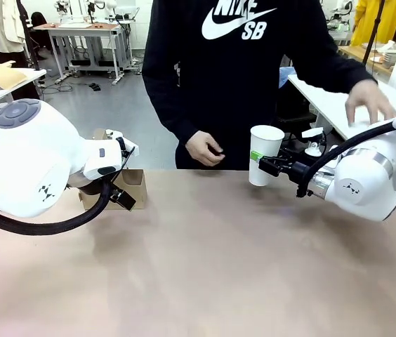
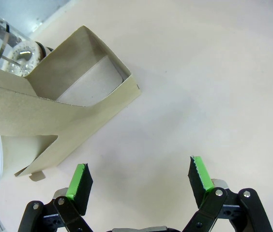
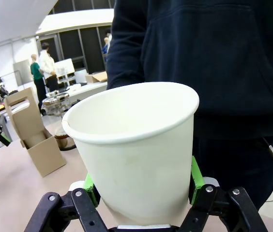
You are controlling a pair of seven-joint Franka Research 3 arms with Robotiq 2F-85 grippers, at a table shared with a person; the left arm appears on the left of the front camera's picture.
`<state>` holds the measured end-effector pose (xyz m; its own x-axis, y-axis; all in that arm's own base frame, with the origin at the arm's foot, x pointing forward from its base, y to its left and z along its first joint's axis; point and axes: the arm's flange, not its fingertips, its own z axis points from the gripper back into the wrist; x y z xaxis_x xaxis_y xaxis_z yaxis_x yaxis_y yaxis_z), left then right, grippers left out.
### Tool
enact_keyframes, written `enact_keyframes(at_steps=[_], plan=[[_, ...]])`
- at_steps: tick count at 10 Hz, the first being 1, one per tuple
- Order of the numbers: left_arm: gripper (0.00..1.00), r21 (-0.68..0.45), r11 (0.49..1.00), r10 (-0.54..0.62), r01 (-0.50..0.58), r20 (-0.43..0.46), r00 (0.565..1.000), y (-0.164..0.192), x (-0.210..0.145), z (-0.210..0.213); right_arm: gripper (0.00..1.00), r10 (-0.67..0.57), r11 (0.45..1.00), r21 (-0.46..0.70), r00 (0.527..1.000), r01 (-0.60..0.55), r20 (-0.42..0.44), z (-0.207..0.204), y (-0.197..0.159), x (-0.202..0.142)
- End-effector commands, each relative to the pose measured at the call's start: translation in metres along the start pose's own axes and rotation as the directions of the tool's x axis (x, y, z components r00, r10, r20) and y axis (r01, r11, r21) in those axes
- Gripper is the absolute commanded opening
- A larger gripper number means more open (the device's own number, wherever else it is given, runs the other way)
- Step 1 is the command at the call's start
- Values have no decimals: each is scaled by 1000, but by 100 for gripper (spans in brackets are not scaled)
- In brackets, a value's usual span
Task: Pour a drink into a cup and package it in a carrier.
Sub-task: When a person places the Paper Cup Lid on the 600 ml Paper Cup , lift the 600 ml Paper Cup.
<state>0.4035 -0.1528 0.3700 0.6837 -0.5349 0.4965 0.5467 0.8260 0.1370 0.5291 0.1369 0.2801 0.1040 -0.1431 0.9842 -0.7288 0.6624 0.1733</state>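
Clamping the empty-looking cup (image 1: 266, 144) at far right with our right gripper (image 1: 267, 166), left gripper (image 2: 140, 175) spread beside the carrier (image 2: 35, 118), we judge pouring and packaging remain.

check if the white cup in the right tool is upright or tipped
Upright: the cup has its open, lidless rim on top and its base down, gripped at the sides by the right tool.
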Motion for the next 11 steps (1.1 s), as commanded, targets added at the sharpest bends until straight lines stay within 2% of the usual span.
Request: enact_keyframes(at_steps=[1, 11], plan=[[100, -2, 1000, 2, -2, 1, 1000, 1, 0, 0, 80, 3, 1000, 4, 1000, -3, 7, -1, 4, 5], [100, -2, 1000, 2, -2, 1, 1000, 1, 0, 0, 80, 3, 1000, 4, 1000, -3, 7, -1, 4, 5]])
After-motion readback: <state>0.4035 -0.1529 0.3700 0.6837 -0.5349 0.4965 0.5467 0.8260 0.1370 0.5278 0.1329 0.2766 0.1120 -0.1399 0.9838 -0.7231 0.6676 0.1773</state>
